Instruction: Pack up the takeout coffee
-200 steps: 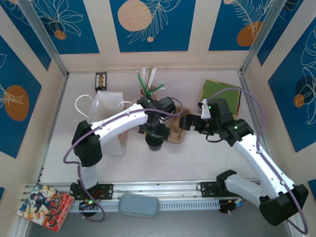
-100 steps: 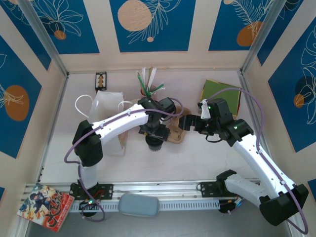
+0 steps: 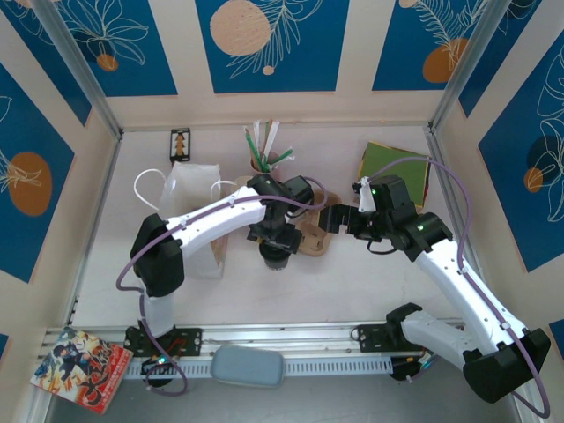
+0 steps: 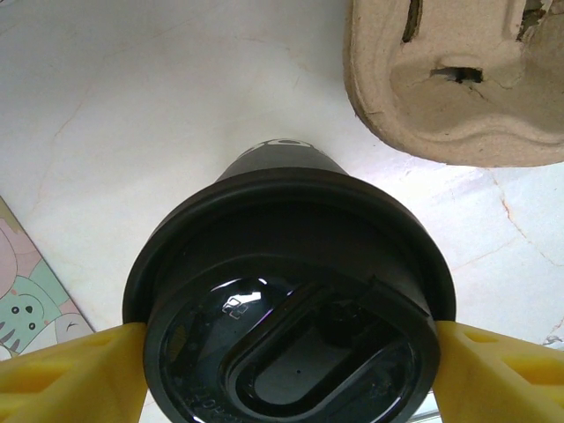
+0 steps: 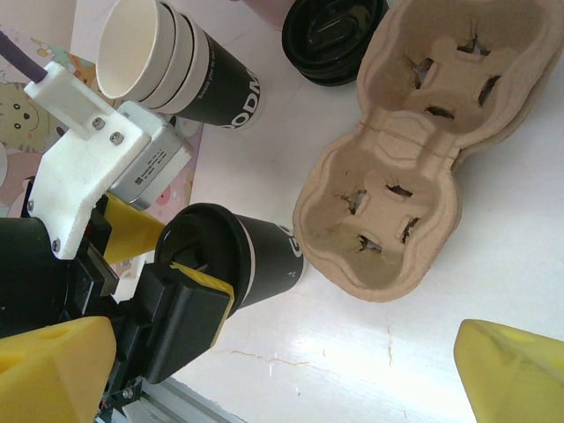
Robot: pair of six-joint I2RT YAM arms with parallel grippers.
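A glossy black plastic lid caps the takeout coffee (image 4: 291, 326), lower centre, between matt yellow plastic fingers (image 4: 62, 379) of the left pincer (image 4: 289, 379). Upper right, a rough, matt moulded-pulp cup carrier (image 4: 458, 79) lies on the smooth, faintly veined white bench (image 4: 132, 115).

Overhead, plus close wrist views of coffee (image 4: 291, 335)

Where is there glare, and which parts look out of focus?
Left wrist view: a white glare spot on the black lid of the takeout coffee; yellow fingers of the left tool look soft. Right wrist view: fingers of the right tool are blurred, the cardboard carrier sharp. Top view: even light.
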